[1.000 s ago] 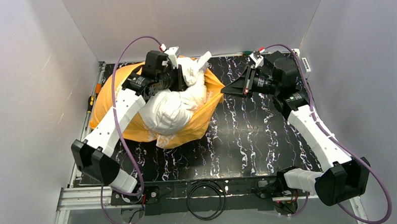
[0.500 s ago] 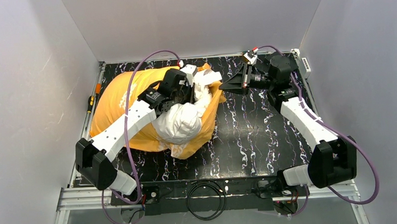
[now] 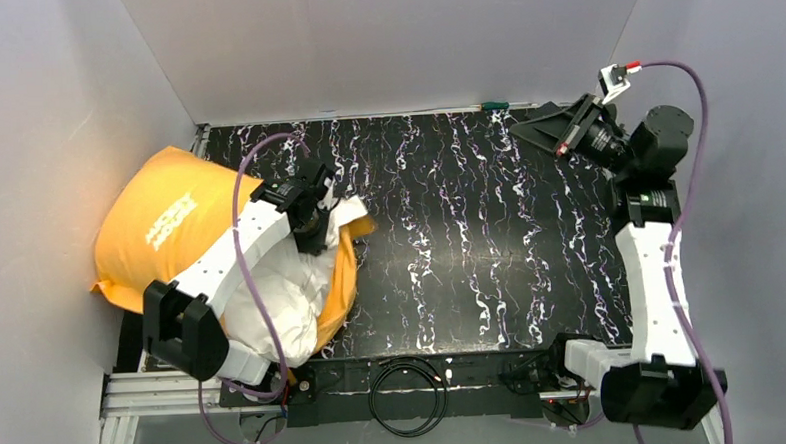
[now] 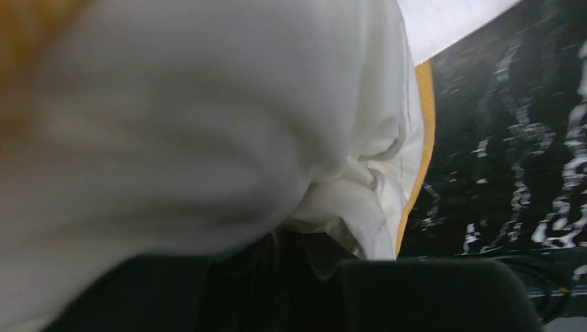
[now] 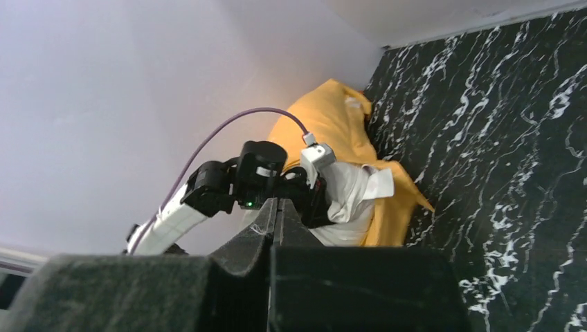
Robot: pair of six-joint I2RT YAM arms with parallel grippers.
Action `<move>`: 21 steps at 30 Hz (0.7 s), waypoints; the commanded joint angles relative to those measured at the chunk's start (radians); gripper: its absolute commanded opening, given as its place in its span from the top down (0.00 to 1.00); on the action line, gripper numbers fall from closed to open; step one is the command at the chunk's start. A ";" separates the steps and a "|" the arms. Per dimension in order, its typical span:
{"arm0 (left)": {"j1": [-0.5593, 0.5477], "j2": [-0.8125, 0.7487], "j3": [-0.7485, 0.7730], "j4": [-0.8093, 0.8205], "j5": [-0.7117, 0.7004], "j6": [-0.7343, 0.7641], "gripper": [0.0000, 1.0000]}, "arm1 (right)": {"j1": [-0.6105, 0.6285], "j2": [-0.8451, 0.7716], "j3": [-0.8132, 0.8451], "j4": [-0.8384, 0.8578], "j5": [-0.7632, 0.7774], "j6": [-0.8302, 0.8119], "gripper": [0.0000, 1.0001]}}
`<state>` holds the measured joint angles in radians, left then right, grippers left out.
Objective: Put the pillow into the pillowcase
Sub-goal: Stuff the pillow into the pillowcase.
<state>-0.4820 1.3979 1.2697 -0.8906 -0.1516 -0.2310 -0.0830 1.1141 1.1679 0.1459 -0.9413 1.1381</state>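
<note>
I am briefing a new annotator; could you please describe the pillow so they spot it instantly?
On the left of the black marbled table lies a bulging bright orange fabric pillowcase. The plump off-white fabric pillow spills from its open end, the only white cloth there.

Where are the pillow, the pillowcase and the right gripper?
pillow (image 3: 292, 286): top external view, exposed white bulge.
pillowcase (image 3: 140, 253): top external view, orange lettered side.
right gripper (image 3: 523, 129): top external view, between its fingertips.
</note>
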 commanded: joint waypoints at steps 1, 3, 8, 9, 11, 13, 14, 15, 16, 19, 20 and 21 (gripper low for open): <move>0.040 0.043 -0.050 -0.350 -0.109 0.003 1.00 | -0.008 -0.061 0.023 -0.334 0.048 -0.277 0.99; 0.040 0.044 -0.044 -0.335 -0.058 -0.015 1.00 | -0.005 -0.049 0.026 -0.374 0.051 -0.304 0.99; 0.040 0.069 0.044 -0.340 0.019 -0.024 1.00 | 0.065 0.013 0.057 -0.660 0.094 -0.538 0.94; 0.040 0.072 0.076 -0.347 0.030 -0.020 1.00 | 0.110 0.018 0.030 -0.668 0.107 -0.544 0.92; 0.040 0.077 0.124 -0.353 0.070 -0.012 1.00 | 0.214 0.021 -0.023 -0.659 0.182 -0.529 0.77; 0.040 0.081 0.183 -0.358 0.119 -0.009 1.00 | 0.324 0.033 -0.103 -0.608 0.231 -0.484 0.58; 0.039 0.085 0.205 -0.361 0.143 -0.011 1.00 | 0.374 0.039 -0.138 -0.580 0.260 -0.464 0.49; 0.041 0.087 0.229 -0.363 0.177 -0.018 1.00 | 0.434 0.050 -0.174 -0.542 0.289 -0.437 0.41; 0.040 0.089 0.252 -0.367 0.200 -0.029 1.00 | 0.485 0.066 -0.206 -0.493 0.316 -0.411 0.35; 0.040 0.093 0.325 -0.370 0.290 -0.063 1.00 | 0.609 0.143 -0.281 -0.314 0.364 -0.326 0.20; 0.040 0.094 0.347 -0.369 0.321 -0.080 1.00 | 0.646 0.188 -0.290 -0.260 0.365 -0.305 0.18; 0.039 0.098 0.369 -0.369 0.350 -0.094 1.00 | 0.679 0.236 -0.287 -0.198 0.365 -0.289 0.16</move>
<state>-0.4511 1.5040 1.5402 -1.1683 0.0490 -0.2821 0.4942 1.2343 0.9051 -0.3176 -0.6544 0.7582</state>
